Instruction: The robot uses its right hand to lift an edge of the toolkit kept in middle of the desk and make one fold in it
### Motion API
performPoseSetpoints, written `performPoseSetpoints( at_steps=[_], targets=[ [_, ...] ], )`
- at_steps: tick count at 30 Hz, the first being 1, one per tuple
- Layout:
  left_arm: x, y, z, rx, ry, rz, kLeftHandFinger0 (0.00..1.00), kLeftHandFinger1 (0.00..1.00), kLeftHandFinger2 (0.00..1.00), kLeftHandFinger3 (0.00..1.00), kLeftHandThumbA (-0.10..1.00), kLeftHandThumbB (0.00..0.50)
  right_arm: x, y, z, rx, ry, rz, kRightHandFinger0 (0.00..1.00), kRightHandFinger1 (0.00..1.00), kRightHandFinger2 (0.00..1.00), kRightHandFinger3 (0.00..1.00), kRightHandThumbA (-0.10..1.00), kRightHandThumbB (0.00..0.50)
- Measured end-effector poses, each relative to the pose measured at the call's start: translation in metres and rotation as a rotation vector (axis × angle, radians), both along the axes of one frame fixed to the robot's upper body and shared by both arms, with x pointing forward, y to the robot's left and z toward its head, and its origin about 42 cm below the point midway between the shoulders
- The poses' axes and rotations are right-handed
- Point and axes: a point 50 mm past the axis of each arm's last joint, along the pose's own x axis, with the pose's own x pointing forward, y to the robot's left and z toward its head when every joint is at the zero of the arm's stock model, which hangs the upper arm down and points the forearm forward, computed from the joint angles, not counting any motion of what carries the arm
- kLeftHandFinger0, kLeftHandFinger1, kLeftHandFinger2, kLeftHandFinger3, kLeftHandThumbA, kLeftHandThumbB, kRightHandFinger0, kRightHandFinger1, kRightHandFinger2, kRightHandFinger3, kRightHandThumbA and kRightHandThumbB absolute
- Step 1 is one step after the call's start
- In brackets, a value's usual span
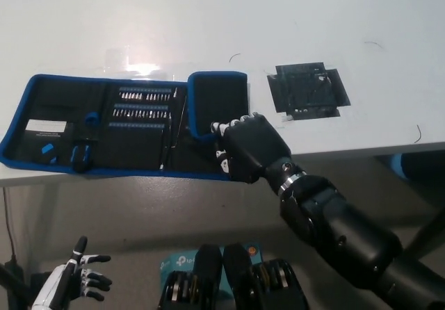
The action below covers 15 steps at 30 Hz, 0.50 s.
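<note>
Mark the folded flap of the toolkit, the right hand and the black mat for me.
folded flap (219,101), head view, middle of its black outer face
right hand (249,147), head view, back of the hand
black mat (308,90), head view, its centre

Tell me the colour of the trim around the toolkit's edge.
Blue: the toolkit is black with blue trim, clearest in the head view.

The worktop (208,18) lies bare behind the toolkit (125,126). A black patch (307,90) lies flat to its right.
</note>
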Motion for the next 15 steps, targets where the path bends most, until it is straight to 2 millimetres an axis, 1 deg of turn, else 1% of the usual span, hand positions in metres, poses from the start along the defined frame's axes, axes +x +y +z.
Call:
performPoseSetpoints(
  at_steps=[1, 2, 4, 5, 6, 7, 10, 11, 12, 13, 14, 15],
  targets=[
    [0.000, 0.000, 0.000, 0.000, 0.000, 0.000, 0.48, 0.49, 0.43, 0.64, 1.00, 0.500, 0.000, 0.000, 0.000, -0.011, -0.006, 0.000, 0.69, 1.00, 1.00, 1.00, 0.32, 0.186],
    [0.000, 0.000, 0.000, 0.000, 0.000, 0.000, 0.48, 0.50, 0.44, 0.64, 1.00, 0.500, 0.000, 0.001, 0.000, -0.021, -0.012, 0.001, 0.98, 1.00, 1.00, 1.00, 0.35, 0.174],
    [0.000, 0.000, 0.000, -0.001, 0.000, 0.000, 0.48, 0.49, 0.41, 0.64, 1.00, 0.500, -0.001, 0.001, 0.000, -0.039, -0.019, 0.002, 1.00, 1.00, 1.00, 1.00, 0.34, 0.238],
    [0.000, 0.000, 0.000, -0.001, 0.000, 0.001, 0.48, 0.49, 0.41, 0.64, 1.00, 0.500, -0.001, 0.002, 0.000, -0.047, -0.023, 0.002, 1.00, 1.00, 1.00, 1.00, 0.34, 0.249],
    [0.000, 0.000, 0.000, -0.001, 0.000, 0.001, 0.47, 0.48, 0.38, 0.63, 1.00, 0.500, -0.002, 0.002, 0.001, -0.053, -0.025, 0.000, 1.00, 1.00, 1.00, 1.00, 0.33, 0.326],
    [0.000, 0.000, 0.000, -0.002, 0.000, 0.002, 0.47, 0.48, 0.38, 0.63, 1.00, 0.500, -0.002, 0.003, 0.001, -0.052, -0.024, -0.005, 1.00, 1.00, 1.00, 1.00, 0.34, 0.340],
    [0.000, 0.000, 0.000, -0.002, -0.001, 0.003, 0.47, 0.47, 0.37, 0.62, 1.00, 0.500, -0.005, 0.005, 0.001, -0.023, 0.004, -0.035, 1.00, 1.00, 1.00, 1.00, 0.44, 0.436],
    [0.000, 0.000, 0.000, -0.002, -0.001, 0.003, 0.46, 0.47, 0.37, 0.63, 1.00, 0.500, -0.006, 0.005, 0.003, -0.012, 0.015, -0.043, 1.00, 1.00, 1.00, 1.00, 0.51, 0.482],
    [-0.001, 0.000, 0.000, -0.002, -0.001, 0.003, 0.46, 0.47, 0.37, 0.63, 1.00, 0.500, -0.007, 0.005, 0.003, 0.001, 0.031, -0.053, 1.00, 1.00, 1.00, 1.00, 0.54, 0.486],
    [-0.001, 0.000, 0.000, -0.001, 0.000, 0.003, 0.46, 0.47, 0.36, 0.62, 1.00, 0.500, -0.008, 0.004, 0.005, 0.010, 0.043, -0.062, 1.00, 1.00, 1.00, 1.00, 0.63, 0.499],
    [-0.001, 0.000, 0.000, -0.001, 0.000, 0.003, 0.46, 0.47, 0.36, 0.62, 1.00, 0.500, -0.009, 0.004, 0.006, 0.018, 0.060, -0.069, 1.00, 1.00, 1.00, 1.00, 0.63, 0.500],
    [-0.002, 0.000, -0.001, -0.001, 0.001, 0.004, 0.47, 0.48, 0.38, 0.64, 1.00, 0.500, -0.010, 0.005, 0.007, 0.024, 0.072, -0.072, 1.00, 1.00, 1.00, 1.00, 0.70, 0.500]
  ],
)
